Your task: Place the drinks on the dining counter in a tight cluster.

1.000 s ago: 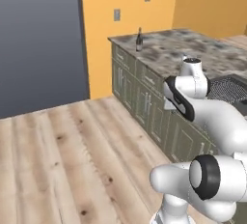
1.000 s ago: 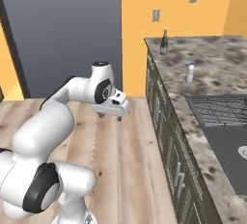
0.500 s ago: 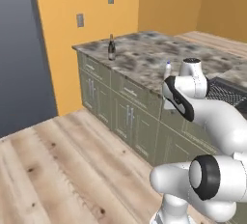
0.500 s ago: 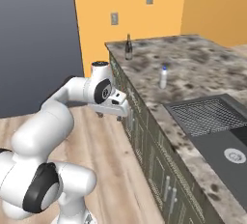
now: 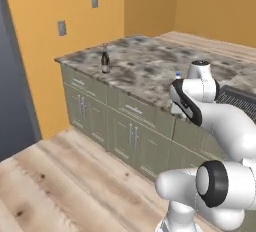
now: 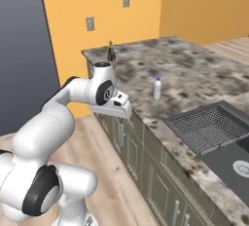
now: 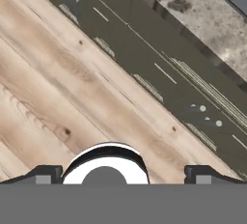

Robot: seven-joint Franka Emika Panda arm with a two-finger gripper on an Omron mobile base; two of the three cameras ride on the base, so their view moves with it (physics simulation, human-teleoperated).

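Note:
A dark wine bottle (image 5: 105, 61) (image 6: 111, 52) stands near the far corner of a marbled counter (image 5: 145, 68) (image 6: 189, 74) with cabinet drawers. A small clear water bottle with a blue cap (image 6: 157, 88) stands mid-counter; in the left base view only its cap (image 5: 177, 75) peeks out behind my arm. My gripper (image 6: 118, 113) (image 7: 123, 174) hangs open in front of the counter's edge, pointing down at the wood floor, with nothing between its fingertips (image 7: 46, 173). The dining counter is out of view.
A dark mesh rack and sink (image 6: 210, 128) (image 5: 236, 96) are set into the counter on the right. Cabinet fronts with handles (image 5: 127, 128) (image 7: 159, 68) run below the counter edge. A grey panel (image 6: 19, 49) and an orange wall (image 5: 55, 6) close the left side.
The whole picture has shifted as the base moved: the counter and the wine bottle slid left in both base views. The arm keeps its pose, gripper still open.

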